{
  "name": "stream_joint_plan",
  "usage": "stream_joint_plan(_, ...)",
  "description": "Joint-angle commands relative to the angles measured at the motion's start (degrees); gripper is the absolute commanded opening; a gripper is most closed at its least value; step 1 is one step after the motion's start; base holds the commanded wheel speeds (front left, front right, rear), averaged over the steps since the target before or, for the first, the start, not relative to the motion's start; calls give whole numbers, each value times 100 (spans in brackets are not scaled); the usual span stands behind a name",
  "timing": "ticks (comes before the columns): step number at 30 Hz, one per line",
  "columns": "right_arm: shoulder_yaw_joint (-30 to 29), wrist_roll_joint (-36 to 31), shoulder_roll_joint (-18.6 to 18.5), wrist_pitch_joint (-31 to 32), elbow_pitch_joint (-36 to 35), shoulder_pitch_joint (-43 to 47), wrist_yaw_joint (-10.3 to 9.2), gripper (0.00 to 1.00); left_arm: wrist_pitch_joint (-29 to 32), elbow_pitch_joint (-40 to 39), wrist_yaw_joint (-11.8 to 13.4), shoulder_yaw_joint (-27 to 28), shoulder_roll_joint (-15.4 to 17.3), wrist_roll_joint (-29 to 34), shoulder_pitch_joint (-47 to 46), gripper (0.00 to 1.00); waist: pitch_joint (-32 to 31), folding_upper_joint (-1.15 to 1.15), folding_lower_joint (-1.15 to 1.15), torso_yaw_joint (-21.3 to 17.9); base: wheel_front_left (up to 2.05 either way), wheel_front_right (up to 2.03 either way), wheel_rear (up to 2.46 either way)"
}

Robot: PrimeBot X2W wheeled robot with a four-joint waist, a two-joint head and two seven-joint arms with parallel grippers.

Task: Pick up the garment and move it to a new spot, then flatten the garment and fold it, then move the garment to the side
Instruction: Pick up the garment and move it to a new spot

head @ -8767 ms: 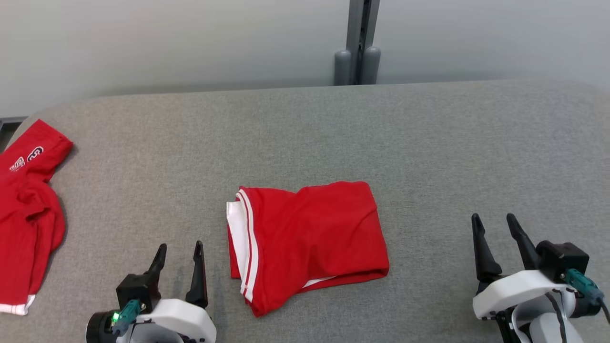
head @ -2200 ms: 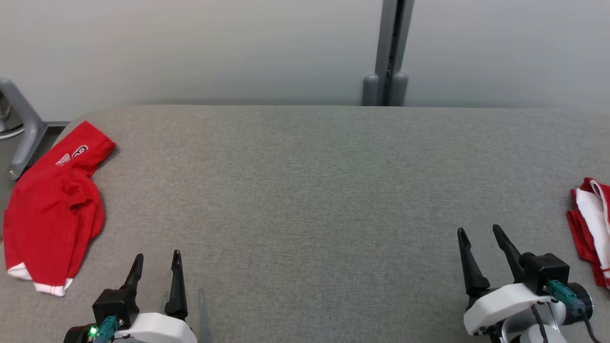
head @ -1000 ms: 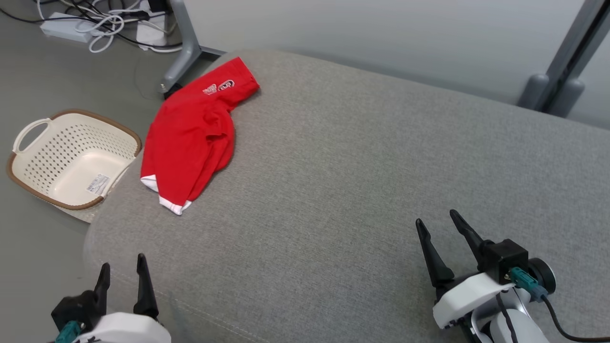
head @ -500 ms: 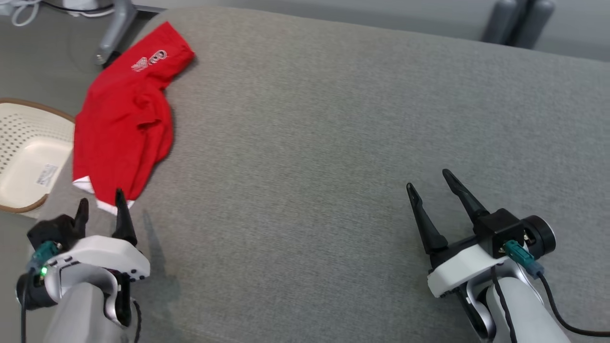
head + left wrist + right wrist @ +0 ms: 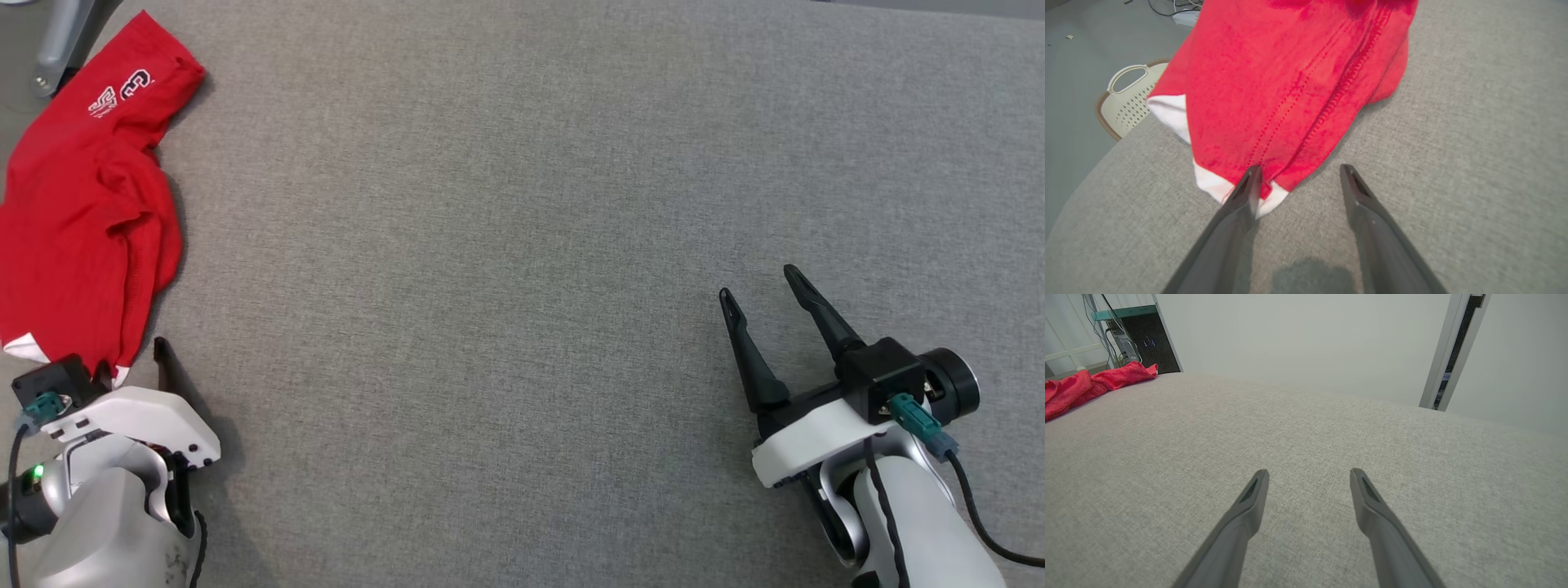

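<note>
head view: the camera has dipped lower than half a second ago. the red garment (image 5: pixel 82 220) lies crumpled as before at the desk's (image 5: pixel 490 245) left edge. the left gripper (image 5: pixel 131 363) now sits right at its white hem, spread wide, holding nothing. the right gripper (image 5: pixel 758 283) is spread and empty over bare desk.

left wrist view: one finger (image 5: pixel 1241 204) overlaps the hem; a basket (image 5: pixel 1126 102) sits on the floor.

right wrist view: the garment lies far left.
</note>
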Motion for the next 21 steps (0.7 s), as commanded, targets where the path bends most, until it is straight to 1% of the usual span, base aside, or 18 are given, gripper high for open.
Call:
stream_joint_plan(1,-14,21,-17,3,-26,-48,-2,100,18,113,52,51,63,-37,-127,37,39,0,0,-54,0,0,0)
stream_joint_plan(2,-35,37,-15,3,-25,-51,-2,100,18,149,47,53,75,-33,-137,0,39,0,0,-66,0,0,0)
stream_joint_plan(6,-50,49,0,3,-2,-65,-2,100,17,174,1,46,150,-3,-166,0,28,0,0,-88,0,0,0)
stream_joint_plan(9,-67,85,10,3,29,-57,-2,100,10,-64,-63,68,207,40,-135,0,-15,0,0,-96,0,0,0)
stream_joint_plan(12,-99,123,41,3,27,-47,-2,100,9,-542,-149,73,273,129,-70,0,-108,0,0,-115,0,0,0)
stream_joint_plan(17,-155,236,121,3,64,37,-2,100,11,-1548,-322,61,282,380,-29,0,-366,0,0,-181,0,0,0)
stream_joint_plan(21,-207,328,167,3,83,90,-2,100,11,-2188,-478,-46,131,565,-138,0,-587,0,0,-308,0,0,0)
